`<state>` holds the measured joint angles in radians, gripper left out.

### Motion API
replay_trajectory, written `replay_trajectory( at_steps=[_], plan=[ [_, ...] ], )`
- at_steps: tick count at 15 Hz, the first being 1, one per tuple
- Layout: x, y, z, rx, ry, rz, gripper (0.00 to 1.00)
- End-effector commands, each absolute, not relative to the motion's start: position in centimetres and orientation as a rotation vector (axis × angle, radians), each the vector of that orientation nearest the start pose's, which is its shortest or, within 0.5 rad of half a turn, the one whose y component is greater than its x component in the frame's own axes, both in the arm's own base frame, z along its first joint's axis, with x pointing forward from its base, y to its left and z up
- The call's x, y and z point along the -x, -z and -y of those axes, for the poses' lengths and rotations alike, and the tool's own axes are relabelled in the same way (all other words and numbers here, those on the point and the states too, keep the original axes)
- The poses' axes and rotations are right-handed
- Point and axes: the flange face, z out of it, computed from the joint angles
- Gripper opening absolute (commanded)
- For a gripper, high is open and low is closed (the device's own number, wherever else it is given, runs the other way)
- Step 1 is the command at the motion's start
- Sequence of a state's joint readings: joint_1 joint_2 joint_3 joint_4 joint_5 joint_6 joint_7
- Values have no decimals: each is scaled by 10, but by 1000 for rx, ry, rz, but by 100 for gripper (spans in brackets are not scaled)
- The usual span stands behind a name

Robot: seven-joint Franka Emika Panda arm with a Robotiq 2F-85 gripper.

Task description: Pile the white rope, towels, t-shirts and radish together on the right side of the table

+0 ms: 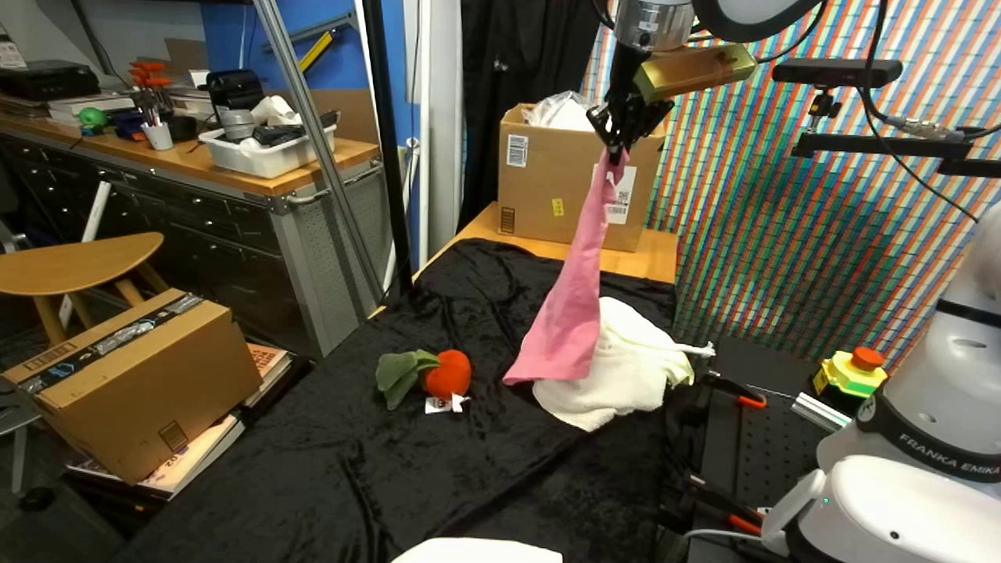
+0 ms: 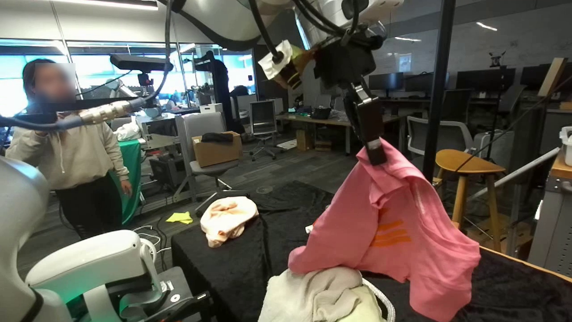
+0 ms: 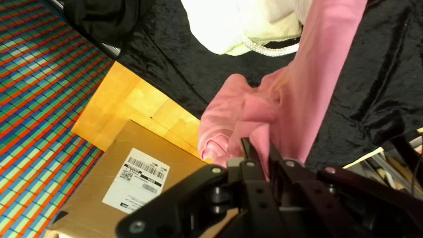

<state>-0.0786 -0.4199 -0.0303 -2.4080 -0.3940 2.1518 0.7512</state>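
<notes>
My gripper (image 1: 615, 151) is shut on the pink t-shirt (image 1: 569, 313), which hangs from the fingertips above the black table (image 1: 328, 485). In the wrist view a fold of pink fabric sits between the fingers (image 3: 250, 152). Under and beside the hanging shirt lies a heap with a white towel (image 2: 286, 299), a greyish cloth (image 2: 337, 297) and a pale yellow-green cloth (image 2: 368, 306). The white rope (image 3: 271, 51) loops out of this heap. Apart from it, the radish (image 1: 448, 374) rests with its green leaves on the table. A pale pinkish cloth (image 2: 230, 219) lies near a table edge.
A cardboard box (image 1: 539, 188) stands on the bare wooden end of the table, close below the gripper's height. An emergency stop (image 1: 866, 361) sits by the robot base. A black post (image 2: 440, 89) rises beside the table. A person (image 2: 67, 156) stands behind the robot.
</notes>
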Motion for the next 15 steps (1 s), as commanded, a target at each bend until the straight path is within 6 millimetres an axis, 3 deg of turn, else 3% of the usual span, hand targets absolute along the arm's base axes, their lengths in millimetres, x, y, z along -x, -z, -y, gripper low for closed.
replay_trajectory(
  at_steps=[1, 6, 7, 15],
  plan=[
    [-417, -490, 76, 3173, 508, -1145, 10],
    [-423, -468, 76, 3180, 479, -1111, 8],
    [-425, -465, 74, 3185, 475, -1088, 29],
    [-433, -445, 44, 3239, 453, -921, 86]
  ],
)
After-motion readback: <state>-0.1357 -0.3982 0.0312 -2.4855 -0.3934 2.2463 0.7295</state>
